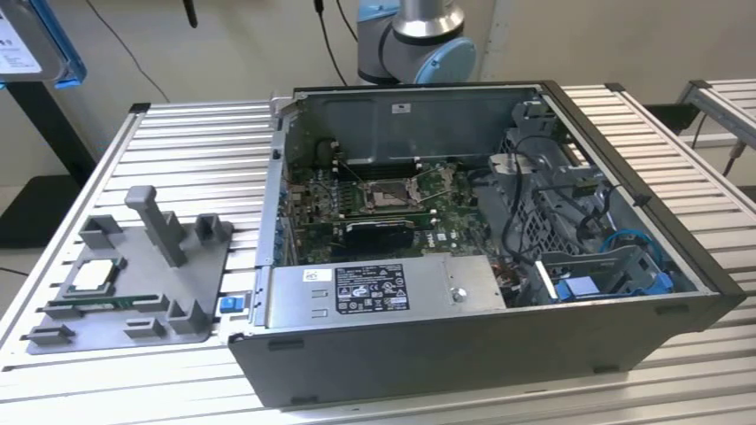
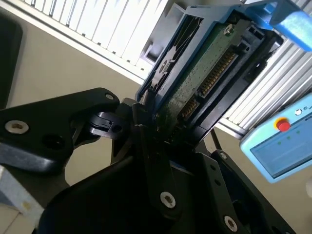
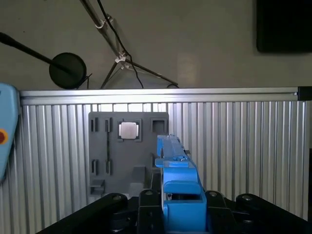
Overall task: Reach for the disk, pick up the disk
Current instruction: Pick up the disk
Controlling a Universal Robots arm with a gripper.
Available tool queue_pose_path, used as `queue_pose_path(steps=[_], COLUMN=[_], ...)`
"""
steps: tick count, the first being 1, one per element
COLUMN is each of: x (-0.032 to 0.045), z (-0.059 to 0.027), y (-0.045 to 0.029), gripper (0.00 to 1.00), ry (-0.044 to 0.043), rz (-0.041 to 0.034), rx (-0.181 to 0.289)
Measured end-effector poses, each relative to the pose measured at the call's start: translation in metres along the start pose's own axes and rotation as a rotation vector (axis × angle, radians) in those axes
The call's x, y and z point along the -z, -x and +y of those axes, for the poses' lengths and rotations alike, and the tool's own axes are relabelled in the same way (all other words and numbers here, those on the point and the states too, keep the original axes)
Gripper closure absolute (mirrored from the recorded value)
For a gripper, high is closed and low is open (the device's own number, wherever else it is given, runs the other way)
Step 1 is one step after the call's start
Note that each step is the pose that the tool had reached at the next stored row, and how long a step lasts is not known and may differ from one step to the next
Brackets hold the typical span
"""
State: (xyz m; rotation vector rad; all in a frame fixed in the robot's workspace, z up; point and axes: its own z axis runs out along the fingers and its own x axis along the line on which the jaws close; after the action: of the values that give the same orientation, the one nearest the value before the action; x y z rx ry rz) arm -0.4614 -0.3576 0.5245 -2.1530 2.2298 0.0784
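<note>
Already the black two-fingered gripper (image 2: 155, 122) is clamped tight on the disk (image 2: 209, 63), a flat silver metal hard drive framed in bright blue plastic. It is held in the air well above the grey plastic tray (image 3: 141, 158) with upright posts. A small square silver chip (image 3: 128, 130) sits in that tray.

Blue-framed disk (image 3: 178, 195) with green underside, grey tray (image 1: 196, 274), ribbed silver table (image 1: 177, 142)

Disk (image 2: 204, 58), flat drive framed in a bright blue plastic bracket, green circuit-board face and connector row showing in the second wrist view, held tilted, one end clamped in the claw (image 2: 170, 126), lifted clear of the slatted worktop (image 3: 243, 146)
</note>
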Motion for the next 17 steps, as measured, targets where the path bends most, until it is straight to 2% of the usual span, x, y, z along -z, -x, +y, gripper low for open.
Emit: queue_pose_path(steps=[17], x=[0.001], z=[-0.0008], y=[0.0001], gripper=[1.0], ry=[-0.0001], rz=[-0.0001], rx=[0.0])
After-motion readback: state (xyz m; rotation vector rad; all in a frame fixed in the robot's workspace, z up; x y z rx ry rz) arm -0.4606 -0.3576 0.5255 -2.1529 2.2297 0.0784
